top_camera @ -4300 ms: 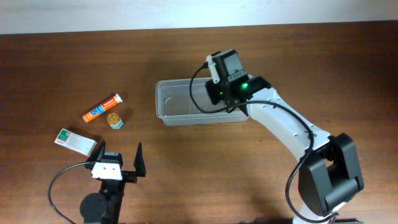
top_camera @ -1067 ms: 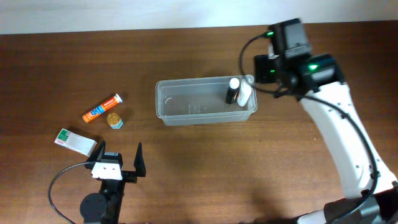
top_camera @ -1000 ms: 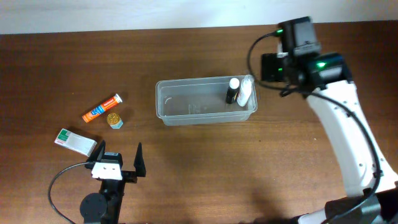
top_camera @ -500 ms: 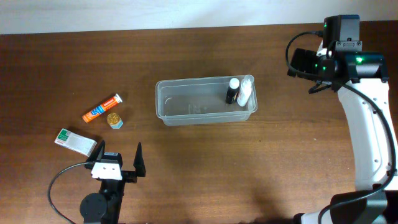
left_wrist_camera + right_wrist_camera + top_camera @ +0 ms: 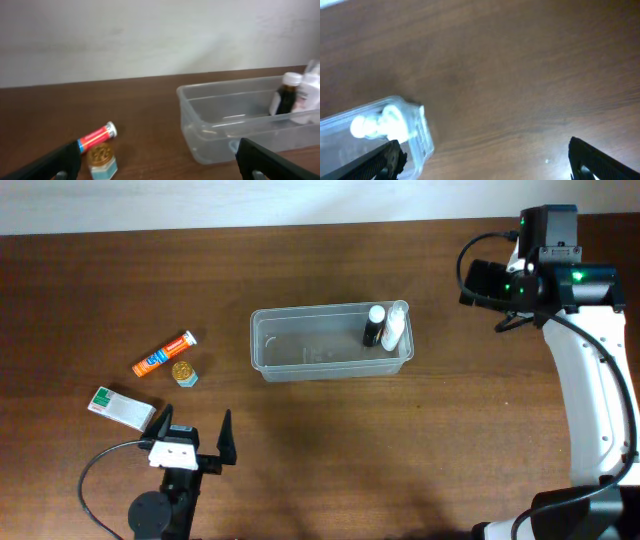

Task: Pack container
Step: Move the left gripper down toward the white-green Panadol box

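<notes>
Brown wooden desk point(image 5: 300, 460), pale wall behind the far edge.

- Container point(image 5: 330, 343): mid-desk, toward the far edge. Dark bottle point(image 5: 373, 326) and white bottle point(image 5: 394, 328) stand at its right end; the left end is bare.
- Unpacked, left side of desk: orange tube point(image 5: 164, 354), jar point(image 5: 183, 372) just beside it (contact unclear), box point(image 5: 122, 407) nearer the near edge.
- Right hand point(image 5: 490, 165): fingers spread wide, holding nothing, up by the far right corner, well apart from the container.
- Left hand point(image 5: 155, 165): spread, holding nothing, low at the near edge, left of centre.

Judgement: the next pick falls to the left hand. Take the tube first, closing across its narrow width from the side away from the jar so the jar is not knocked. Set it down in the bare left end, clear of the bottles.

Views: the left wrist shows both bottles upright and the wall height, but not the box. Only the overhead shows the box. The right wrist catches just one container corner, white bottle blurred.
</notes>
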